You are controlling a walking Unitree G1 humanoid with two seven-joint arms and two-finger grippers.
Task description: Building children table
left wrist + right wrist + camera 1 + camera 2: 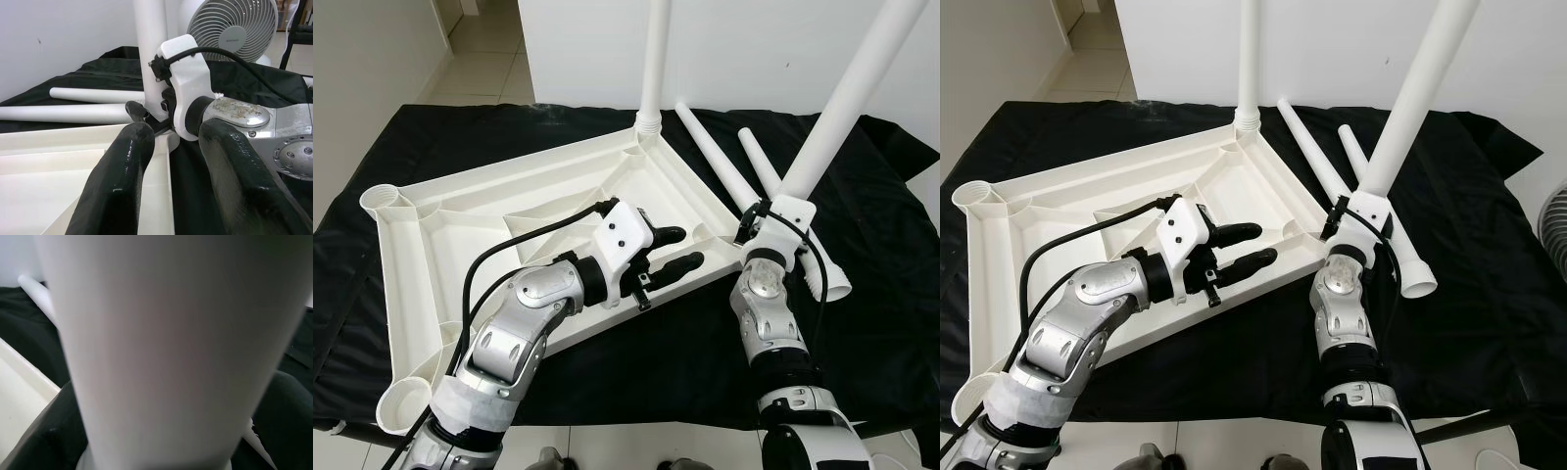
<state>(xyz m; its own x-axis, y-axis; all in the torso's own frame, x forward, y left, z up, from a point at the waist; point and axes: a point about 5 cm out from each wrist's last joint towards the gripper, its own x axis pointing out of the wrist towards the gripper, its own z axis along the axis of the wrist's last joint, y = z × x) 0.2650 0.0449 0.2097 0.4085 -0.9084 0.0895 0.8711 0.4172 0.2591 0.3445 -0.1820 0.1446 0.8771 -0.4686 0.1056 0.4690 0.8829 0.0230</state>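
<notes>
The white plastic table top (499, 186) lies upside down on a black cloth. One white leg (655, 59) stands upright in its far corner socket. My right gripper (781, 204) is shut on a second leg (850, 83), which it holds tilted at the table top's near right corner; in the right wrist view this leg (161, 342) sits between the dark fingers (44, 440). My left gripper (679, 251) is open and hovers over the table top's near rim, next to that corner, with nothing in it. Its two fingers (122, 171) point at the right wrist.
Two loose white legs (717, 162) (795, 217) lie on the cloth right of the table top. Open round sockets (384, 201) (406, 401) mark the left corners. A grey fan (1555, 220) stands off to the right. Tiled floor lies beyond the cloth (862, 323).
</notes>
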